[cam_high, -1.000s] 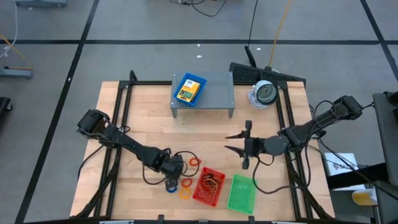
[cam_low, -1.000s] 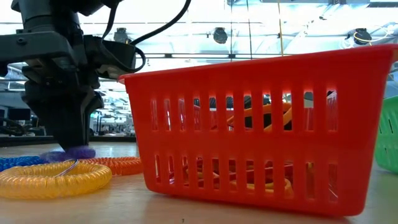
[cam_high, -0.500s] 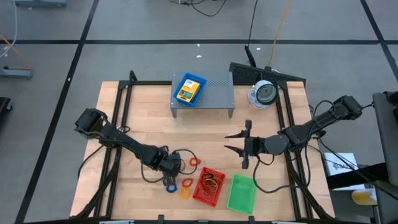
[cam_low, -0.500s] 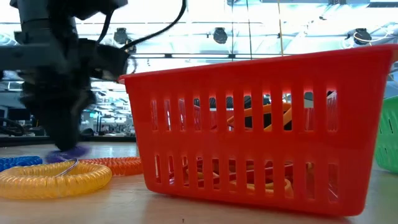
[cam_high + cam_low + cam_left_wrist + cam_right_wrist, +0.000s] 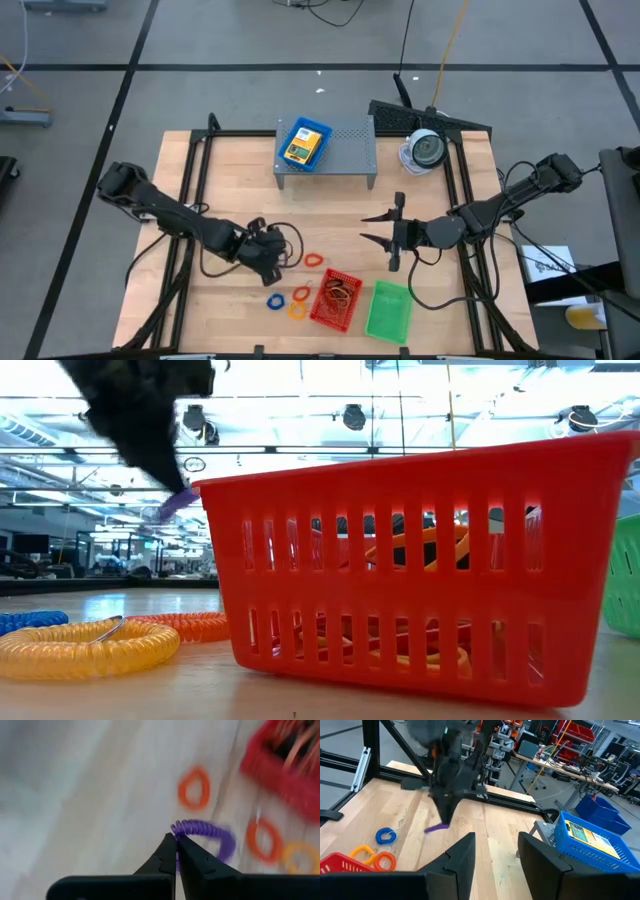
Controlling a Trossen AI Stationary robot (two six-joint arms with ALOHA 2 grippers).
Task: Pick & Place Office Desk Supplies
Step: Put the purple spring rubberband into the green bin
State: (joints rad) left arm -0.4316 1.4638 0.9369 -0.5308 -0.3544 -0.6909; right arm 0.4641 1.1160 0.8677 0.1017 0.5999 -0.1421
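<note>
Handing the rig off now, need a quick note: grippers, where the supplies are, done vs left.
Left gripper: shut on the purple ring, lifted off the table left of the red tray.
Right gripper: open, empty, waiting mid-table on the right.
Red tray: already holds orange and yellow rings or bands.
Green tray: right of the red one; nothing visible in it.
Blue tray with a crayon box: on the grey shelf.
On the table: blue ring, yellow ring, two orange rings.
Left: drop the purple ring in a tray, then collect the loose rings.
</note>
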